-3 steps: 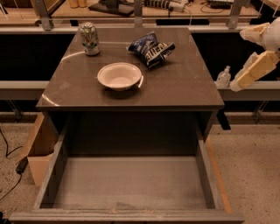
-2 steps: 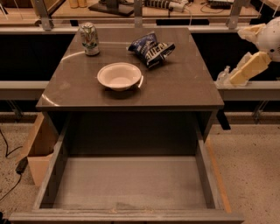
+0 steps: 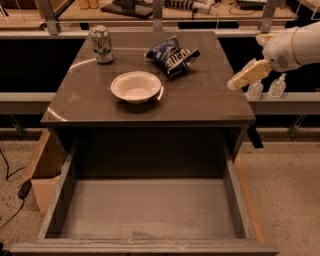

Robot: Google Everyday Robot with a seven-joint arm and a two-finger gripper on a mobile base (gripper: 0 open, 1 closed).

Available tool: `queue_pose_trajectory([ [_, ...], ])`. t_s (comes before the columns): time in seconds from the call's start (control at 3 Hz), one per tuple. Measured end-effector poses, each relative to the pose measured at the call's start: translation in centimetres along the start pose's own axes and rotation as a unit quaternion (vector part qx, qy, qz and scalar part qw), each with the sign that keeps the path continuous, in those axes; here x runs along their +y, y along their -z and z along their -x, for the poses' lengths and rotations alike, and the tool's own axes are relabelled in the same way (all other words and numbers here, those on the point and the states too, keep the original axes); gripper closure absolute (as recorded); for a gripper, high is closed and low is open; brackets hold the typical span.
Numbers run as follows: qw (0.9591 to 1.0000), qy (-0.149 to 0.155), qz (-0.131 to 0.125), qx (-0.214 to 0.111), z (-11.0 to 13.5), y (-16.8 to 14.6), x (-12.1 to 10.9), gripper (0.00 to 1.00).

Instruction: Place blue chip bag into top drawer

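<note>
Claw [image 3: 238, 81] hangs beyond the right edge of the desk [image 3: 200, 102], well apart from the blue chip bag [image 3: 172, 55] lying crumpled near the back; the claw is spread wide open. A shallow pinch may let the slick foil slip, a low sweep could knock the white bowl [image 3: 136, 86], and an early release would miss the open top drawer [image 3: 150, 210].

Robotics lab: workbench [image 3: 65, 19] strewn with cables [image 3: 226, 8] behind the cabinet [image 3: 200, 102], robot gripper [image 3: 237, 81] beside its right edge.
</note>
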State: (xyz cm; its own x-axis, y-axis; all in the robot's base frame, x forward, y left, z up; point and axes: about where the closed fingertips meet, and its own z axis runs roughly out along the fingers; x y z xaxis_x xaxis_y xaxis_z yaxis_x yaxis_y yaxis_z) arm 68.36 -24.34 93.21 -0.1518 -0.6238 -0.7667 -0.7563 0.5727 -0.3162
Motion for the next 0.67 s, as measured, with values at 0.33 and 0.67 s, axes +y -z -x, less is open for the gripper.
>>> queue_pose_trajectory([
  [0.33, 0.9978, -0.054, -0.010, -0.039, 1.04, -5.49, -2.05, 0.00],
  [0.67, 0.9972, -0.061, -0.012, -0.043, 1.07, -6.17, -2.28, 0.00],
])
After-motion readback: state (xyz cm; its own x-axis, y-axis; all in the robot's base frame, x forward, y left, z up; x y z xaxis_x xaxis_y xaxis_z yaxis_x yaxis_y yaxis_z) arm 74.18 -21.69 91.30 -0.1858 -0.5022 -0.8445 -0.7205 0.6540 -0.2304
